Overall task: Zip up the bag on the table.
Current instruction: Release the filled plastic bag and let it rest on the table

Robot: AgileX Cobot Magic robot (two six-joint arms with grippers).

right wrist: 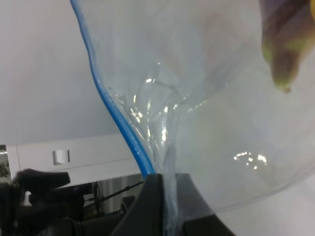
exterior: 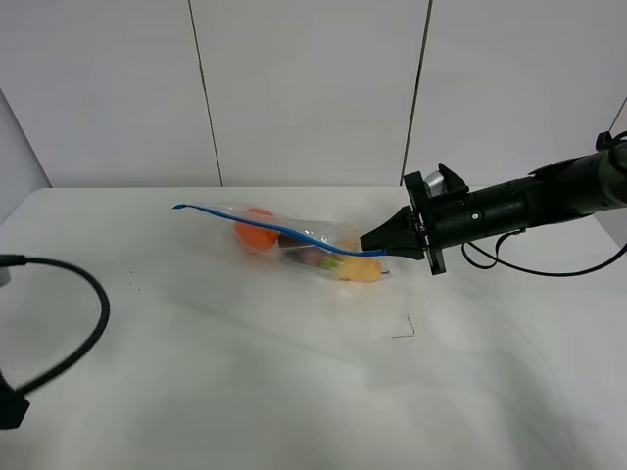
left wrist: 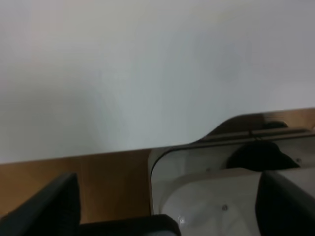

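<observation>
Right fingers (right wrist: 150, 206) pinching bag (exterior: 294, 237) zipper edge on table (exterior: 245, 372), left fingers (left wrist: 49, 209) seemingly spread

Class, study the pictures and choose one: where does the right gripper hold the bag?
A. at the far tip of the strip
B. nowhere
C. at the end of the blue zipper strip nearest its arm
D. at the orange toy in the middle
C: the right gripper is shut on the bag at that end, with the blue zipper strip running straight into it.
</observation>
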